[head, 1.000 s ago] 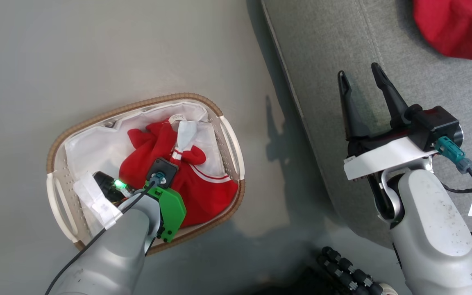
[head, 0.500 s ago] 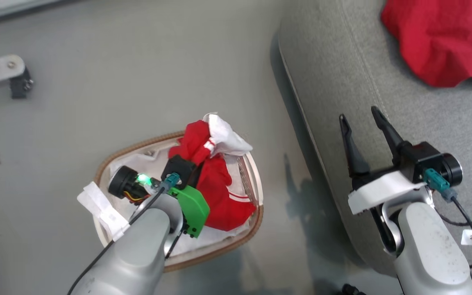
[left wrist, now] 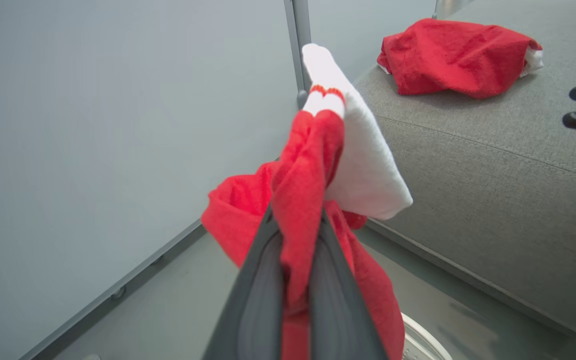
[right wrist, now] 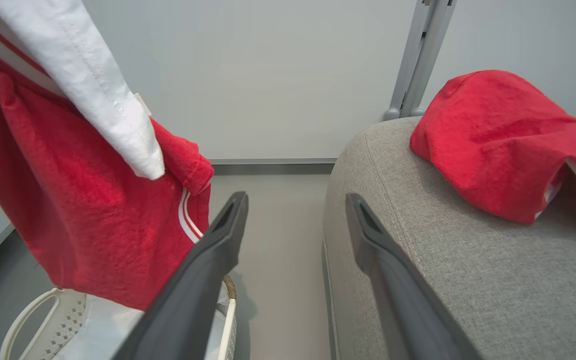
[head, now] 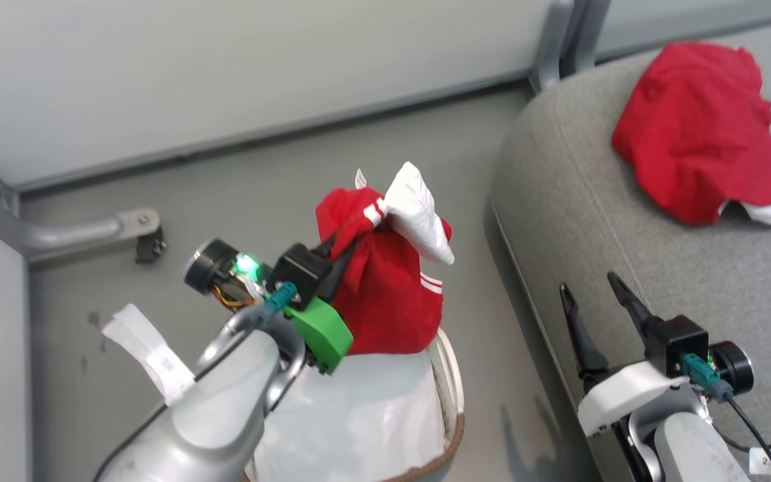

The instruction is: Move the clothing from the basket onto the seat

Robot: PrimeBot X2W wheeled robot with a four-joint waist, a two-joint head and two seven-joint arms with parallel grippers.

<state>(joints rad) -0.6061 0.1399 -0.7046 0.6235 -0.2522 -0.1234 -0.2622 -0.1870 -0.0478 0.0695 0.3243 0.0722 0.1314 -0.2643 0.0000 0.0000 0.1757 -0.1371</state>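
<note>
My left gripper (head: 349,234) is shut on a bunched red garment with a white panel (head: 385,294), which hangs in the air above the basket (head: 451,375). In the left wrist view the fingers pinch the red fabric (left wrist: 303,190) between them. The basket's white liner (head: 359,415) shows bare below. My right gripper (head: 588,282) stands open over the left edge of the grey seat (head: 626,254), with nothing between its fingers (right wrist: 218,250). A second red garment (head: 700,134) lies crumpled on the seat's far part.
A pale wall panel runs along the back. A grey metal frame leg with a foot (head: 91,231) lies on the floor at left, and a metal post (head: 559,40) rises behind the seat's corner. Grey floor separates basket and seat.
The left gripper has risen out of the basket with the red garment, lifting it clear of the liner. The head view has tilted up toward the wall. The right gripper stays open.
</note>
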